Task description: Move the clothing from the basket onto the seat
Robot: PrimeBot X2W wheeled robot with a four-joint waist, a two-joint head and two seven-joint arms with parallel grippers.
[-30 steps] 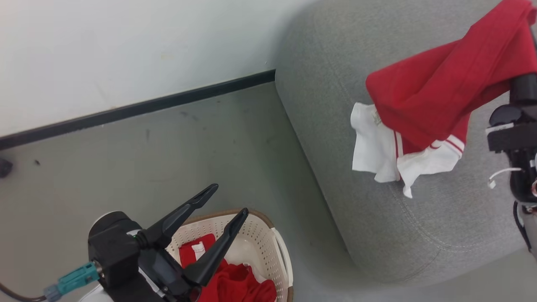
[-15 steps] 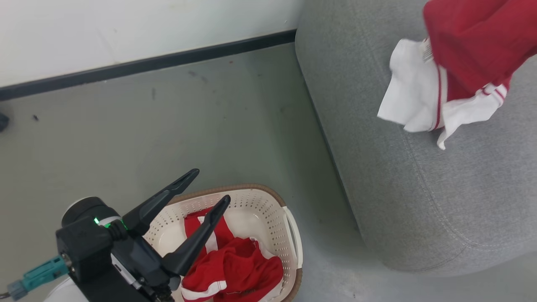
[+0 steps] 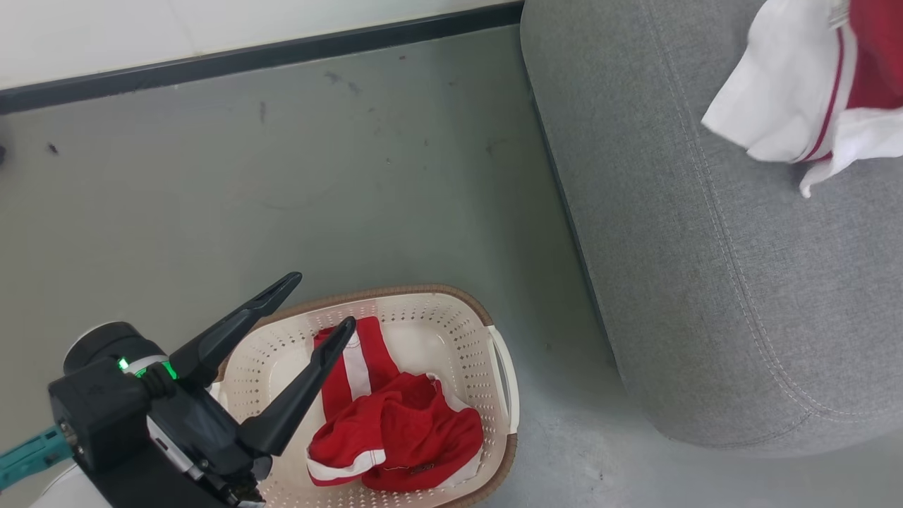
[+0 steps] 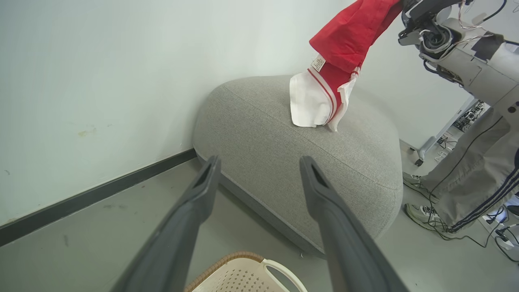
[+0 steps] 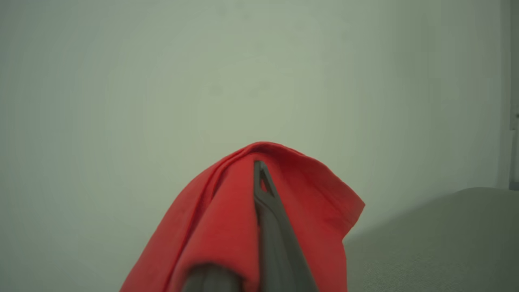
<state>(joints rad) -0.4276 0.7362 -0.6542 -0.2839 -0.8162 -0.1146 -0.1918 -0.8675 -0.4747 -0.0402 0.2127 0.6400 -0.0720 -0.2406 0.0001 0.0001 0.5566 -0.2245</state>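
1. Head view: our left fingers (image 3: pixel 310 381) stood spread, empty, above the basket (image 3: pixel 395 291) of red clothing (image 3: pixel 395 430).
2. Left wrist view: a garment (image 4: pixel 344 36) hung over the seat (image 4: pixel 304 170).
3. Right wrist view: our right fingers (image 5: pixel 263 202) pinched it; draped cloth might snag on release.

I have the basket (image 3: pixel 462 339) on the floor (image 3: pixel 317 176), left of the seat (image 3: pixel 691 282) and apart from it. The clothing (image 3: pixel 395 430) lies heaped in the basket's right half. Another garment (image 3: pixel 783 106) hangs over the seat's top, toward its far right.
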